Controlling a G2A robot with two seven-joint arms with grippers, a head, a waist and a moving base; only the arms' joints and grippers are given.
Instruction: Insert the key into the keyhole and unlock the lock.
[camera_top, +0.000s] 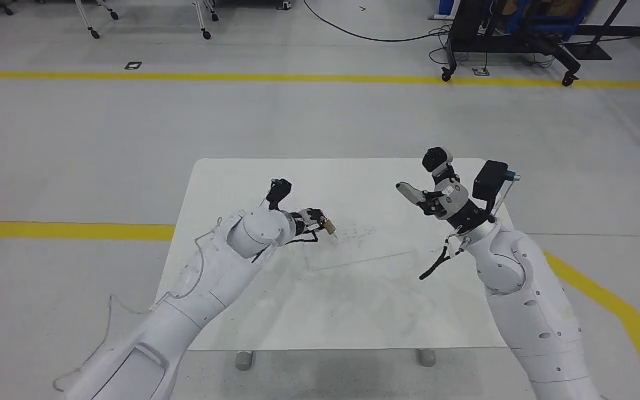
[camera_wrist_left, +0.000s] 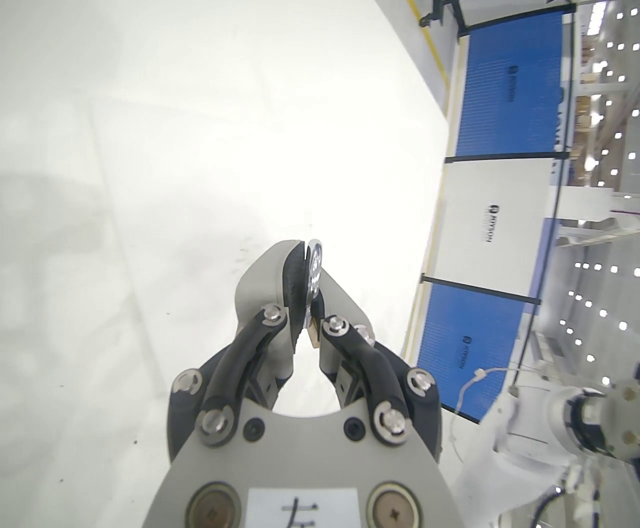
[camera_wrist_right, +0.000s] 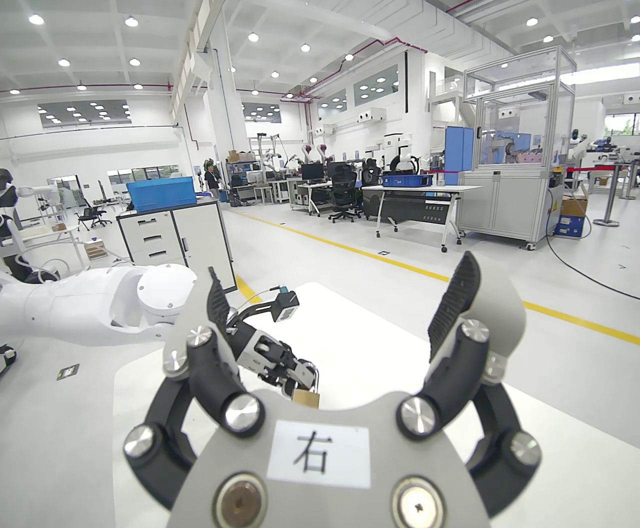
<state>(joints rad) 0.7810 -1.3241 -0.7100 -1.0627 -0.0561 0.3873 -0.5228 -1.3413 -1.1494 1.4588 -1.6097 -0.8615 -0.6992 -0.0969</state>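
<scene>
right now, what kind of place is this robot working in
Probably a robotics lab or factory-style test hall: a wide open floor marked with yellow floor lines, a glazed machine enclosure, and rows of workbenches with office chairs.

We see a lock (camera_wrist_right: 306, 397) low in the centre of the right wrist view, brass-yellow in body and silver on top. The left gripper (camera_wrist_left: 306, 272) is pale grey with black links. The right gripper (camera_wrist_right: 340, 264) carries black ribbed pads (camera_wrist_right: 452, 300). The table (camera_top: 350, 300) is plain white. Yellow lines (camera_top: 300, 77) cross the light grey floor (camera_top: 150, 130) in the top view. Blue panels (camera_wrist_left: 505, 85) fill the left wrist view's upper right.
</scene>
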